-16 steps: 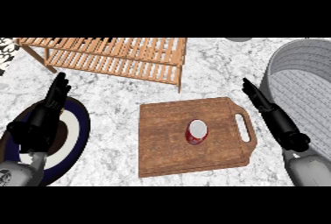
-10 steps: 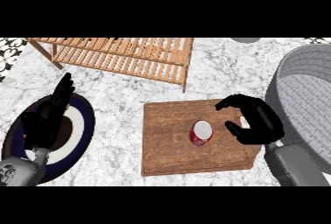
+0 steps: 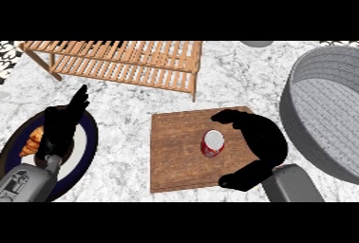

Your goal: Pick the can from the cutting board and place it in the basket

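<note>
A red can with a white top (image 3: pixel 213 143) lies on the wooden cutting board (image 3: pixel 179 152) in the middle of the counter. My right hand (image 3: pixel 259 142) is over the board's right side, its fingers and thumb curved in an arc round the can's right without touching it. The grey basket (image 3: pixel 324 114) stands at the right edge, just beyond that hand. My left hand (image 3: pixel 61 124) rests open at the left, fingers straight and pointing up, above a dark plate.
A dark blue plate (image 3: pixel 80 156) with a croissant (image 3: pixel 32 142) lies at the lower left under my left forearm. A wooden slatted rack (image 3: pixel 126 59) stands at the back. A grey object (image 3: pixel 257 43) peeks in at the top edge.
My right hand has come from the board's right side over the board and curved towards the can. The view has shifted, so the board sits a little further left.
</note>
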